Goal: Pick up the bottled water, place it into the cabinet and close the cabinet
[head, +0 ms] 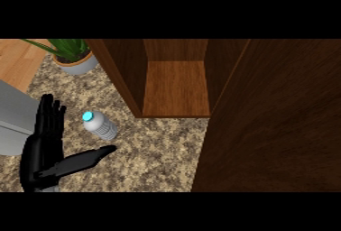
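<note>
Left hand spread wide, holding nothing; bottled water just right of fingers.

No lettering, number or sign to read anywhere: none on the bottled water toward the counter's left edge, none on the cabinet, none on the plant pot.

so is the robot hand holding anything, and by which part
Nothing is held. The left robot hand is open, fingers straight, beside the bottled water on the counter.
</note>
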Robot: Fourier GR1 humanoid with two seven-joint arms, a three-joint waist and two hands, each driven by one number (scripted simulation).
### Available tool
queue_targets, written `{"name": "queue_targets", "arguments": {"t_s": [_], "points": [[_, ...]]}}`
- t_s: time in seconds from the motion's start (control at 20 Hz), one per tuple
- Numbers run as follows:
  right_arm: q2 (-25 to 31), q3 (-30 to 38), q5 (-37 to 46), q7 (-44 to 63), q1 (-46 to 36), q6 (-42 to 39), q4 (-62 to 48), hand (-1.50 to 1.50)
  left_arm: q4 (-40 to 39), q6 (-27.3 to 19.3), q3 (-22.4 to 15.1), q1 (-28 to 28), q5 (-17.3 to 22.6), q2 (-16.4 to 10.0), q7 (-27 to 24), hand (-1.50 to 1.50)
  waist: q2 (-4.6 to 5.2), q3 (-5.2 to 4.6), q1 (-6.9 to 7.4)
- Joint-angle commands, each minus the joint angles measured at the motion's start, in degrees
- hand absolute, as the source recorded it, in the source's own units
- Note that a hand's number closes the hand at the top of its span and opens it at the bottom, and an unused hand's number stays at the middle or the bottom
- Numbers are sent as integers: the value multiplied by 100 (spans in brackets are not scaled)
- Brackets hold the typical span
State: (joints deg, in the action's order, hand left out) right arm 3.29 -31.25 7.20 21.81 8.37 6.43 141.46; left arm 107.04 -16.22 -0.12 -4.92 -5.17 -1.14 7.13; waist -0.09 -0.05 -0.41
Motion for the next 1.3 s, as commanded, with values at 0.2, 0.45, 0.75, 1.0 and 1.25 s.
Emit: {"name": "queue_targets", "arguments": {"t_s": [0.2, 0.45, 0.75, 1.0, 1.25], "points": [[258, -334, 670, 274, 243, 156, 627, -150, -1825, 515, 652, 66, 689, -80, -1293, -150, -2, -5, -30], [483, 366, 80, 287, -5, 24, 705, -150, -2135, 488, 719, 272, 682, -72, -1310, -150, 5, 4, 8], [447, -221, 574, 329, -42, 313, 550, -150, -3913, 1031, 1340, 788, 1131, -386, -2268, -150, 7, -3, -38], [506, -152, 527, 463, -159, 452, 721, -150, -5004, 949, 1407, 1215, 1007, -223, -3179, -150, 10, -4, -59], [574, -209, 586, 322, -176, 548, 549, -150, -5955, 1087, 1642, 1681, 1118, -353, -3717, -150, 12, -4, -60]]}}
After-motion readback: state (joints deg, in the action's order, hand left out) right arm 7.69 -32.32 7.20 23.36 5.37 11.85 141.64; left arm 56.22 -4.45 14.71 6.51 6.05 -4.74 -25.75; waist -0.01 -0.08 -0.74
